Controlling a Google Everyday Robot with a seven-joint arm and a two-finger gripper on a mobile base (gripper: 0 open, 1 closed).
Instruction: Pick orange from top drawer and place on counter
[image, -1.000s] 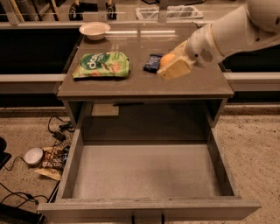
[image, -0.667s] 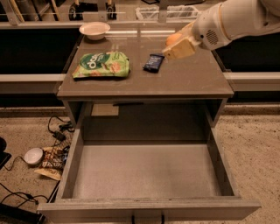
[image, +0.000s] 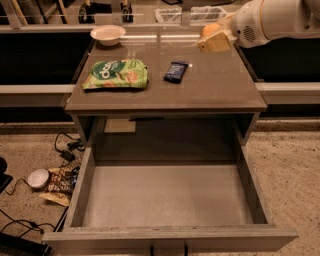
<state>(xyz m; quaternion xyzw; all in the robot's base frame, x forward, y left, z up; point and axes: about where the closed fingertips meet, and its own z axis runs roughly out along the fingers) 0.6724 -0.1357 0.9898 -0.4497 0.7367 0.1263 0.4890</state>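
Note:
My gripper (image: 216, 41) is at the upper right, held above the far right part of the counter (image: 210, 87). Its tan fingers (image: 218, 44) are shut on the orange (image: 210, 29), a small round orange fruit that shows just above them. The top drawer (image: 165, 195) is pulled fully open below the counter, and its grey floor holds nothing. The white arm reaches in from the right edge.
On the counter lie a green snack bag (image: 116, 74) at the left, a dark blue snack bar (image: 176, 71) in the middle and a white bowl (image: 108, 34) at the far left. Cables (image: 67, 150) and a white round object (image: 38, 178) lie on the floor at the left.
My gripper has risen and moved right and farther back, away from the snack bar, with the orange still in it. The drawer and the counter items have not moved.

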